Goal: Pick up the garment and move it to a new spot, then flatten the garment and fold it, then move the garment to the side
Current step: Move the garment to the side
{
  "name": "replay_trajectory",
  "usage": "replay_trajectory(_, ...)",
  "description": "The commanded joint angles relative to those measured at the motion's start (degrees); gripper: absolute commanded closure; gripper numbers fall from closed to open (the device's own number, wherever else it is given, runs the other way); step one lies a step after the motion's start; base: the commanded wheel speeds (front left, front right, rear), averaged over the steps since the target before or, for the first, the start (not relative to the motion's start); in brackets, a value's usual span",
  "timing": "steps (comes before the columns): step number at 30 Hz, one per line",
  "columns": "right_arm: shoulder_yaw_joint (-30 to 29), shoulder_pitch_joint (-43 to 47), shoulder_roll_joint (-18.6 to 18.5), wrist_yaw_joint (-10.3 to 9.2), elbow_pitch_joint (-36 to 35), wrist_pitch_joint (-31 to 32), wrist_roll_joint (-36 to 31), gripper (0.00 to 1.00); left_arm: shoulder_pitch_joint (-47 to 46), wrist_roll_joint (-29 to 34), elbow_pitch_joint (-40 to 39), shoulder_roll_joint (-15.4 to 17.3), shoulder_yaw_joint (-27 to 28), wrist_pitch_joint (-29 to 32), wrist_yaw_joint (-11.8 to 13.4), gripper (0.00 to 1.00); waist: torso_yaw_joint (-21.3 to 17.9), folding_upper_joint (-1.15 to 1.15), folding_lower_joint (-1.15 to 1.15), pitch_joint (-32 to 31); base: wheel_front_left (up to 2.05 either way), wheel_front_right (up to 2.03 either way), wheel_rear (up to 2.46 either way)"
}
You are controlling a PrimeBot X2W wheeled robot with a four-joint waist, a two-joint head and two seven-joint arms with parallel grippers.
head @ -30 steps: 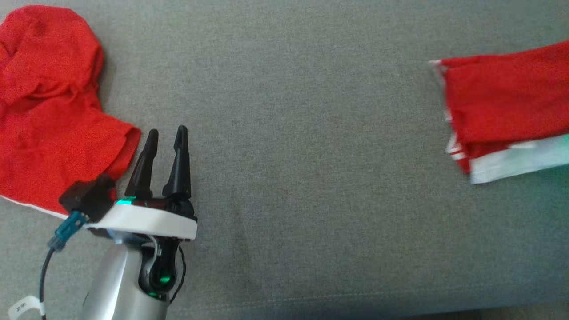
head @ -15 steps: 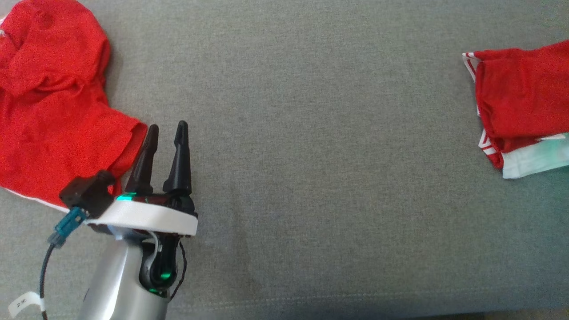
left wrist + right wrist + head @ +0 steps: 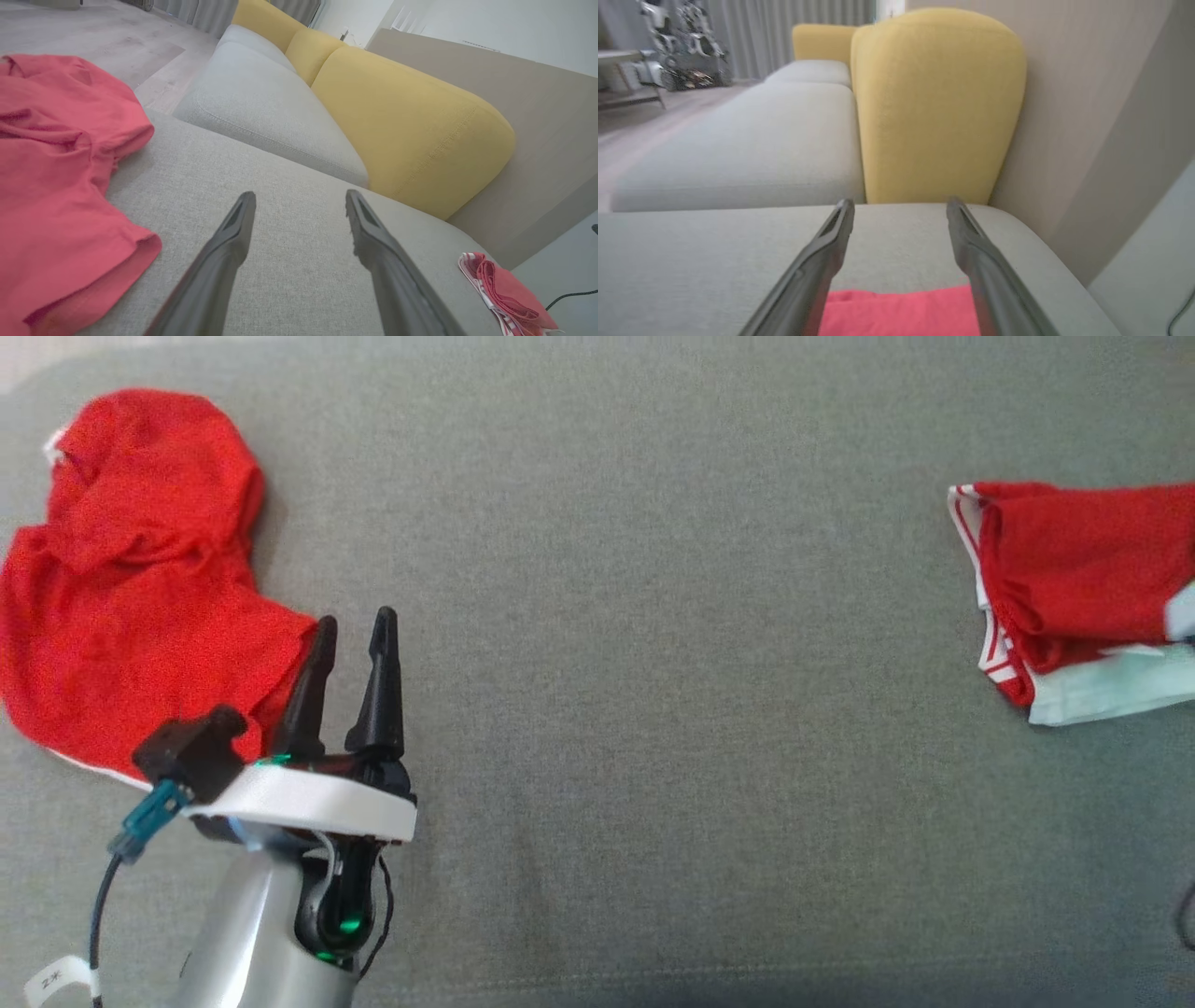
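The folded red garment (image 3: 1074, 579), white-striped at its edge with a pale layer under it, is lying at the right end of the grey sofa seat (image 3: 653, 663), running off the right side of the head view. That placement is fitting the last part of the task: folded and parked aside, leaving the middle of the seat bare. The right tool (image 3: 899, 202) is hanging over it with jaws standing wide apart and nothing between them, so the garment is resting free on the seat, not gripped. In the right wrist view the red cloth is showing low between the two fingers, with the yellow back cushion (image 3: 938, 93) beyond. The left tool (image 3: 355, 618) is likewise standing released and empty, hovering at the near left, just beside the hem of a second, crumpled red garment (image 3: 140, 579) heaped at the left end. That heap is looking unflattened, and I am judging it the likely next pick.
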Motion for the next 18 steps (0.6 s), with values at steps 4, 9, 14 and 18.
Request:
replay_trajectory(4, 4.74, 2.58, 4.00, -0.04, -5.36, -3.21, 2.06, 0.00, 0.99, -0.79, -1.76, 0.31, 2.35, -0.69, -0.34, 0.00, 0.87, 0.00, 0.00, -4.48, 0.00, 0.00, 0.00)
replay_trajectory(9, 8.46, 7.13, 8.98, -0.04, -7.69, -6.53, 3.29, 0.00, 2.79, -0.94, -2.19, 0.31, 2.59, -0.69, 0.11, 0.00, 1.84, 0.00, 0.00, -8.09, 0.00, 0.00, 0.00)
replay_trajectory(14, 9.62, 12.95, 12.87, -0.04, -8.84, -10.13, 4.48, 0.00, 4.92, -0.74, -2.46, 0.31, 2.41, -0.69, 0.67, 0.00, 2.79, 0.00, 0.00, -11.03, 0.00, 0.00, 0.00)
replay_trajectory(18, 10.65, 16.73, 14.21, -0.04, -9.21, -12.25, 4.31, 0.00, 6.60, 0.11, -2.47, 0.31, 2.42, -0.69, 0.99, 0.00, 2.95, 0.00, 0.00, -12.45, 0.00, 0.00, 0.00)
